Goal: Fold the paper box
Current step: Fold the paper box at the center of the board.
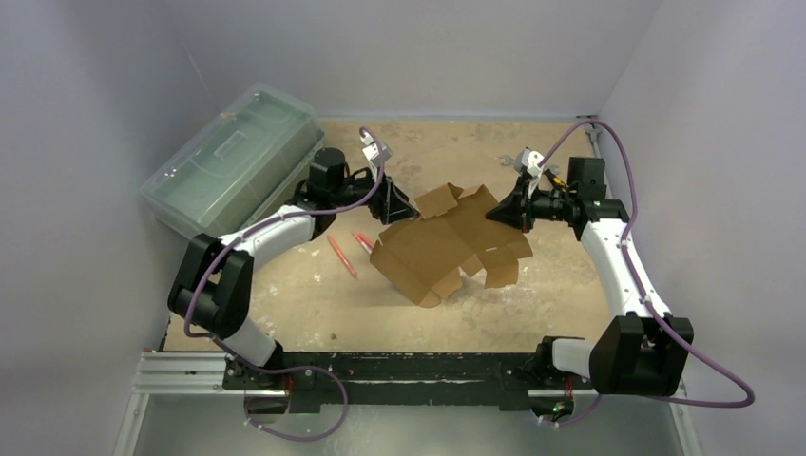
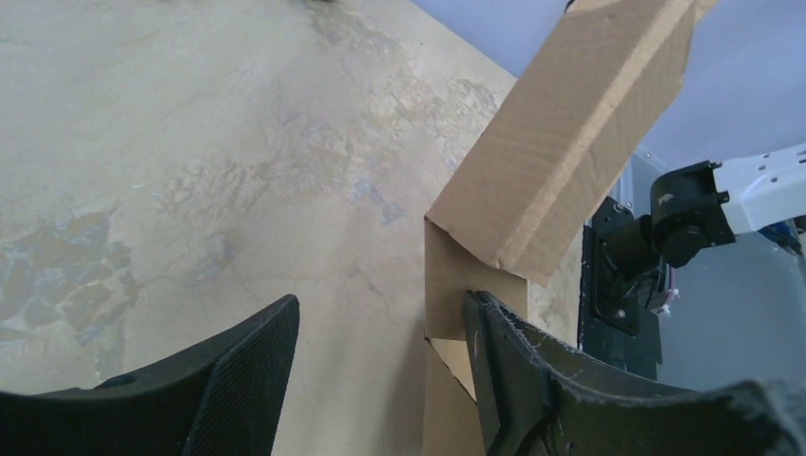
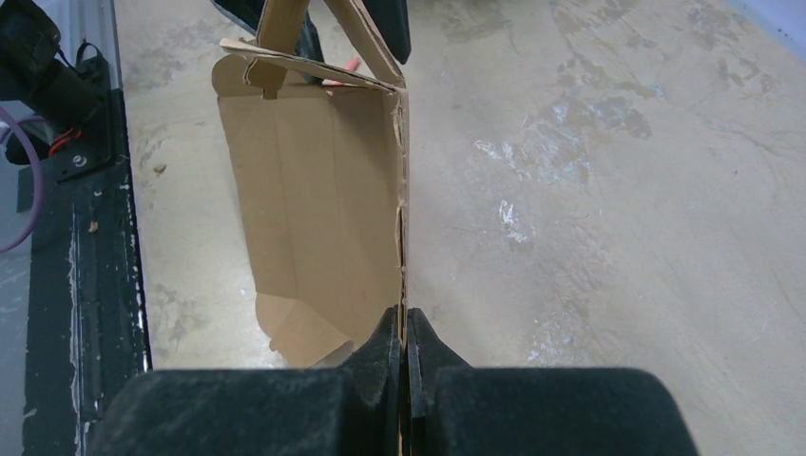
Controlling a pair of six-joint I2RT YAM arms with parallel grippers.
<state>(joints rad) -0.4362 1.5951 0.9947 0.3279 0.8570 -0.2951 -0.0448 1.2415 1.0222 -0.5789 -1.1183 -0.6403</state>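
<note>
Cardboard box [image 1: 432, 252] is sitting mid-frame; right fingers [image 3: 388, 347] are clamping on its edge, left fingers [image 2: 252, 370] are hovering apart, gripping nothing, beside it.

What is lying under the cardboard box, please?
Around the box only stained table shows; three red sticks lie just left of it. The patch directly beneath its panels is covered, so I cannot tell what lies there.

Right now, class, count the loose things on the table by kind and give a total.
paper box: 1
green plastic case: 1
red sticks: 3
wrench: 1
yellow-handled tool: 1
Total: at least 7
</note>
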